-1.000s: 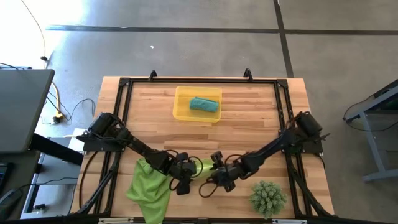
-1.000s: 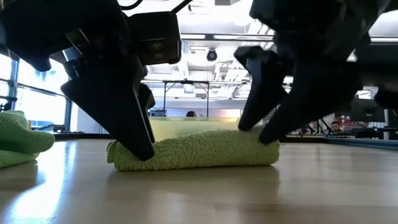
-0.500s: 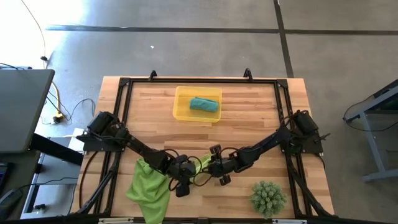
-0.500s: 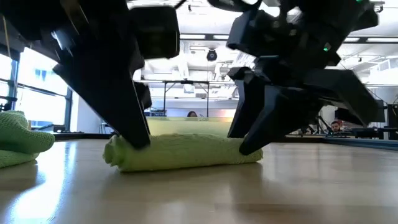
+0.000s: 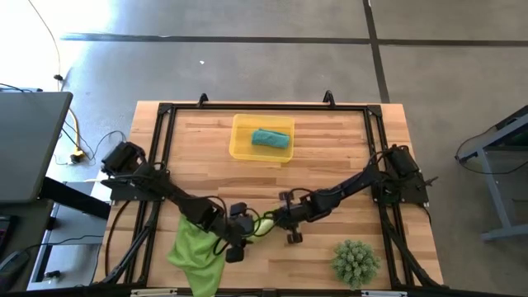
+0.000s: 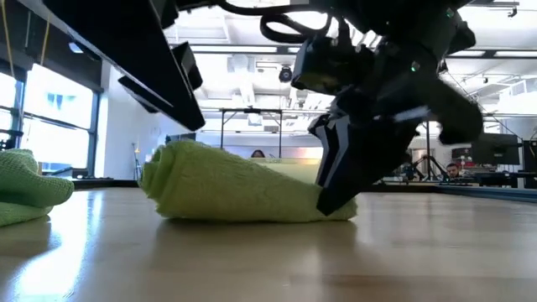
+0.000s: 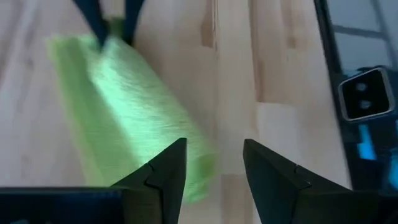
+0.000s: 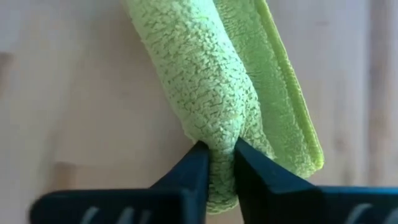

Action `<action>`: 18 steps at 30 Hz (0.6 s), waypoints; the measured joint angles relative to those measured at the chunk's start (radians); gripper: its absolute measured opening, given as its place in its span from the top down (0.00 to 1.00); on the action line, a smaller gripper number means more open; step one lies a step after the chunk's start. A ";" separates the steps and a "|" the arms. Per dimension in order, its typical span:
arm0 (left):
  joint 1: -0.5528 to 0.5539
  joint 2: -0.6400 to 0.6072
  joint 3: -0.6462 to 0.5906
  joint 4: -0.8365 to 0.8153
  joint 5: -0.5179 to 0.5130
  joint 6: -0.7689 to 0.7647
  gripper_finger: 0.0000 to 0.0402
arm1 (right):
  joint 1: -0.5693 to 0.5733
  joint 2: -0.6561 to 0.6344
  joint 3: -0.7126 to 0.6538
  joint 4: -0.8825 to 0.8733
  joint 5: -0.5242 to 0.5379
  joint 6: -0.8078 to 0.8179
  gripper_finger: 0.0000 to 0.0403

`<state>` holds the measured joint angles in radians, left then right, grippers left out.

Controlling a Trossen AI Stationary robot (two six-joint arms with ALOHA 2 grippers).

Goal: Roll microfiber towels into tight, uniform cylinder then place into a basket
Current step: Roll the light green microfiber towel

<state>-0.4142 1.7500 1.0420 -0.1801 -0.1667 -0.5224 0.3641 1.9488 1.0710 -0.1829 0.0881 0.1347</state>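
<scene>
The rolled lime towel (image 8: 214, 99) is lying on the tabletop (image 5: 330, 157), near its front edge. The right end effector (image 8: 217, 163) is pinching one end, probably for adjusting the roll on the table. The left end effector (image 7: 213, 169) is hovering over the other end, fingers apart and empty.

the right hand (image 8: 216, 163) now pinches one end of the rolled lime-green towel (image 8: 205, 87), where a second ago it stood open over it. the left hand (image 7: 214, 165) is lifted off the roll, fingers apart, and the roll's freed end rises thicker.
</scene>
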 joint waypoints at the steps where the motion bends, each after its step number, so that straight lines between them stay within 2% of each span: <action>1: -0.008 0.000 0.000 0.002 -0.027 0.020 0.63 | 0.000 0.000 0.000 0.000 -0.028 0.001 0.91; 4: -0.030 0.010 0.001 0.003 -0.119 0.067 0.63 | -0.013 0.001 0.009 -0.004 -0.135 0.039 0.98; 7: -0.046 0.025 0.001 0.004 -0.202 0.082 0.63 | -0.040 0.003 0.024 -0.012 -0.266 0.113 0.98; 14: -0.075 0.047 0.002 0.036 -0.244 0.086 0.63 | -0.110 0.009 0.047 -0.019 -0.486 0.318 0.97; 18: -0.098 0.048 0.002 0.091 -0.269 0.143 0.63 | -0.139 0.009 0.047 -0.033 -0.526 0.373 0.97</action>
<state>-0.5123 1.7981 1.0435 -0.0891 -0.4357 -0.3795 0.2254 1.9579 1.1175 -0.2163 -0.4384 0.5076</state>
